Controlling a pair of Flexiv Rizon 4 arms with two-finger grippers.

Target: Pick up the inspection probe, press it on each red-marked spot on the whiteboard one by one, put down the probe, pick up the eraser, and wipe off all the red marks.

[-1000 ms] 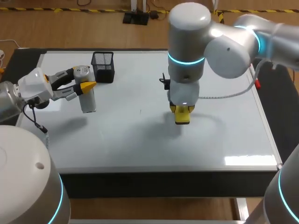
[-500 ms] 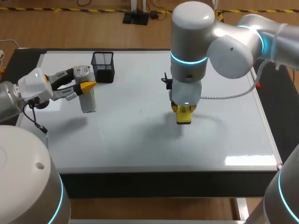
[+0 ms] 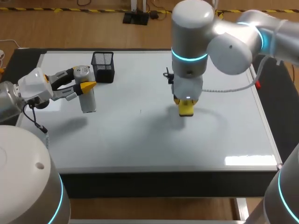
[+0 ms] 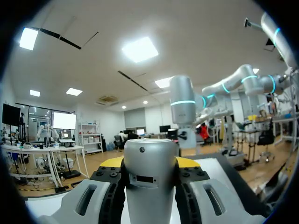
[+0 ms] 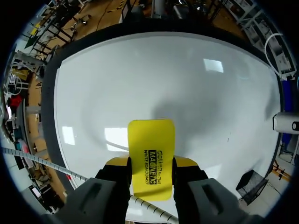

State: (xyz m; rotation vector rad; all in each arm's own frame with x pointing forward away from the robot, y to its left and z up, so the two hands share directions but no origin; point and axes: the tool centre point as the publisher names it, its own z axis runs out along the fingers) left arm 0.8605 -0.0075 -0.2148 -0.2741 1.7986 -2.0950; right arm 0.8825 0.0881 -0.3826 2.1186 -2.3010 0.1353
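Probe [image 3: 87, 95], a silver cylinder, is standing upright over the left part of the whiteboard [image 3: 140, 144], and the left gripper [image 3: 82, 80] is pinching it from two sides near its upper end, one yellow-tipped finger pressing on each flank. In the left wrist view the probe [image 4: 150, 177] is filling the space between the two fingers of the left gripper [image 4: 149, 163], with its rounded top pointing up. From the head view it cannot be told whether the probe's lower end is resting on the board or hanging just above it. A black mesh pen holder [image 3: 103, 66] is sitting just beside the probe, toward the far edge of the whiteboard. The right arm is coming in from the right and reaching to the middle of the board, where the right gripper [image 3: 186, 102] is pointing straight down and clamping the yellow eraser [image 3: 186, 110] between its fingers. In the right wrist view the eraser [image 5: 151, 140] is sticking out ahead of the right gripper [image 5: 151, 164], held by its two long sides, with the white surface lying under it and the pen holder [image 5: 252, 184] off to one side near the board's edge. The eraser is hovering over the whiteboard, not touching it. The two grippers are standing well apart.
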